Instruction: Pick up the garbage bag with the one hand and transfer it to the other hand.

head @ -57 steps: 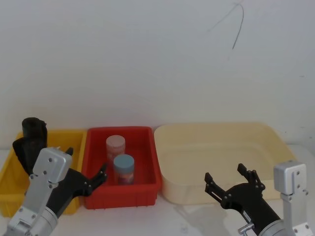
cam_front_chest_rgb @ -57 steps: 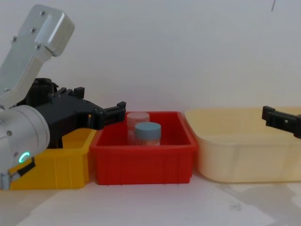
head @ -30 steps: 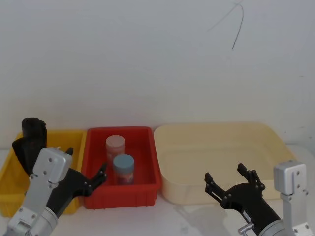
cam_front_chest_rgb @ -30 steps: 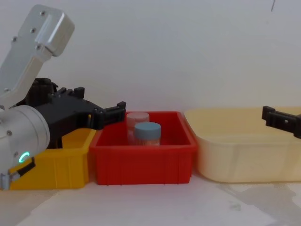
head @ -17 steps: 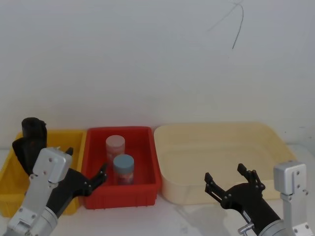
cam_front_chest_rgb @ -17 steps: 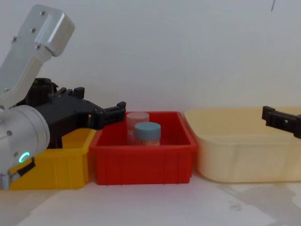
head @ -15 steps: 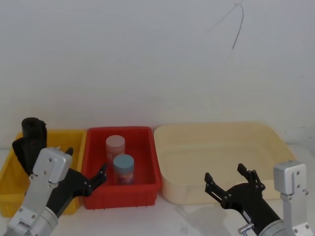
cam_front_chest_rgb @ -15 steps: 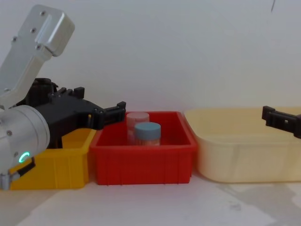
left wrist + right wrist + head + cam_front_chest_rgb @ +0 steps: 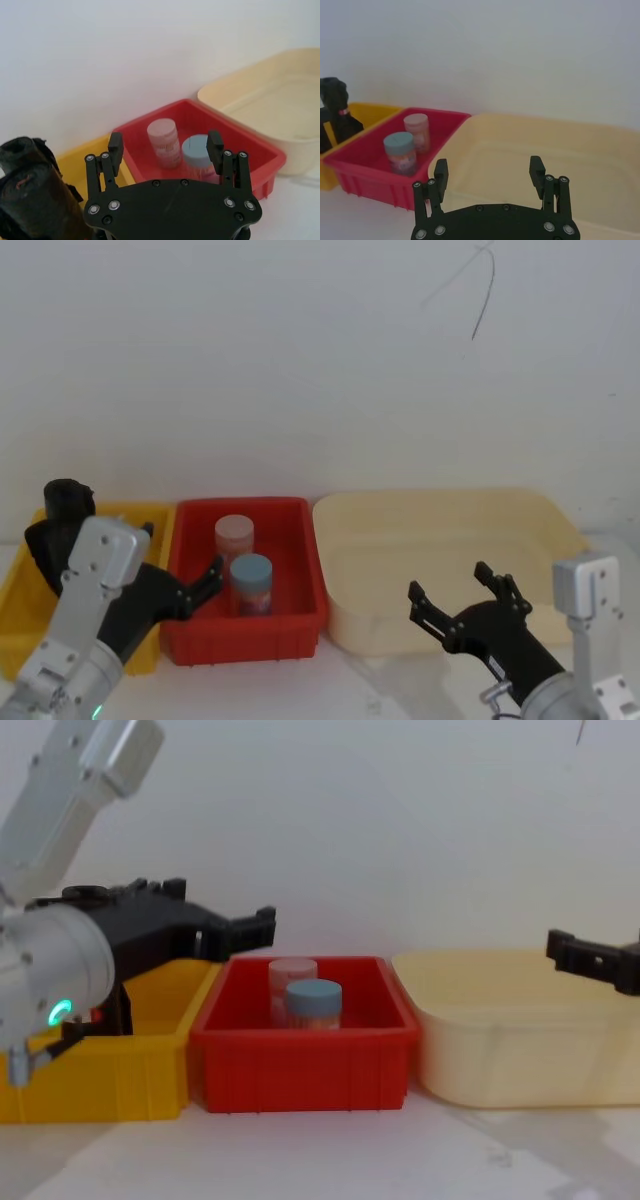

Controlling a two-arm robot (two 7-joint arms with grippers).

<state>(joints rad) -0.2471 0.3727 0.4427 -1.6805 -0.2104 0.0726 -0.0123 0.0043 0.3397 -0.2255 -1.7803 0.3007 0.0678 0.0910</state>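
A wide, shallow cream plastic tub [image 9: 440, 540] takes up the right of the table. Just beside it sits a rectangular red plastic bin [image 9: 300, 1070], and at the far left a rectangular yellow plastic bin [image 9: 110, 1085].

The long black two-finger left gripper [image 9: 165, 144], on the silver-grey arm with the green glowing ring, hovers above the near side where the yellow and red bins meet. Its fingers are spread wide and hold nothing. The matching right gripper [image 9: 488, 167] hangs before the cream tub's near wall, likewise wide open and empty.

The dark, crumpled roll of black plastic garbage bag [image 9: 62, 512] stands upright in the far left corner of the yellow bin, apart from both grippers.

The step in hand looks like the reach for the bag. The left gripper points toward the red bin, so it should probably swing to the robot's left until the roll lies between its fingers. It can then close around the part that rises above the bin's rim. A firm squeeze seems wise, since the film may slip, and one end should be left free for the right gripper to take.

In the red bin stand a small pink-lidded jar [image 9: 235, 535] and, just in front of it, a blue-lidded jar [image 9: 251, 578]. Their wrappers show a reddish print, but no word on them can be read. No brand or writing shows on the bins, the tub or the bag.
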